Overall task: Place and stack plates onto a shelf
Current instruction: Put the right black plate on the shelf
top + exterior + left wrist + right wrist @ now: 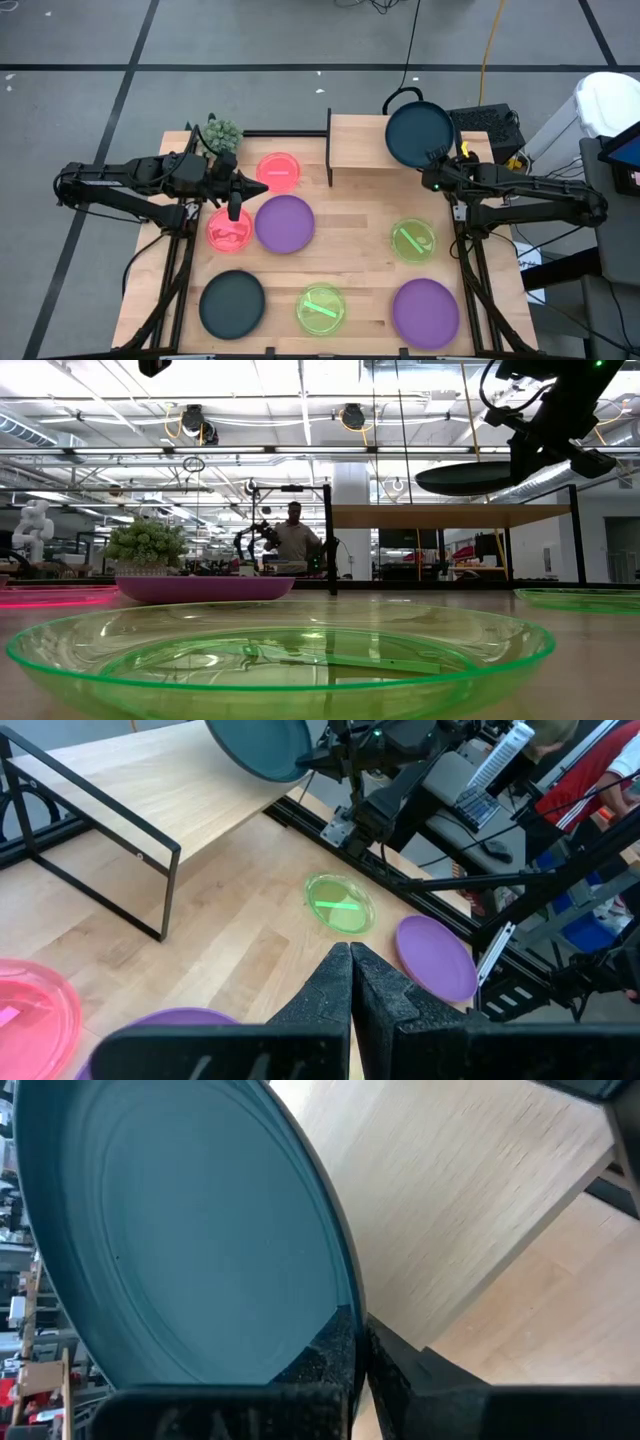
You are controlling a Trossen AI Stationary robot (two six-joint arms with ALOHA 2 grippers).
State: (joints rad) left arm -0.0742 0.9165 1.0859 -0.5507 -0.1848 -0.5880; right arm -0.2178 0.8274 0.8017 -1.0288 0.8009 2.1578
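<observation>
My right gripper [436, 157] is pinched on the rim of a dark teal plate [419, 135], holding it just above the right end of the shelf [356, 150], upper centre of the overhead frame. In my right wrist view the fingers [330, 1360] clamp the plate's edge, the teal bowl filling the left side and the shelf's pale top behind it. From table level the plate [465, 478] hangs a little above the shelf board, upper right.

My left gripper [234, 208] has its fingers pressed together with nothing in them, over the far edge of a pink-red plate [230, 232] at left of centre. A second pink-red plate [278, 171] lies just above it, near the small plant [222, 133]. A purple plate [285, 222] sits right beside the gripper. Further out: a green plate [413, 240] at right, another green plate [321, 309] bottom centre, the second teal plate [232, 304] bottom left, and another purple plate [426, 311] bottom right.
</observation>
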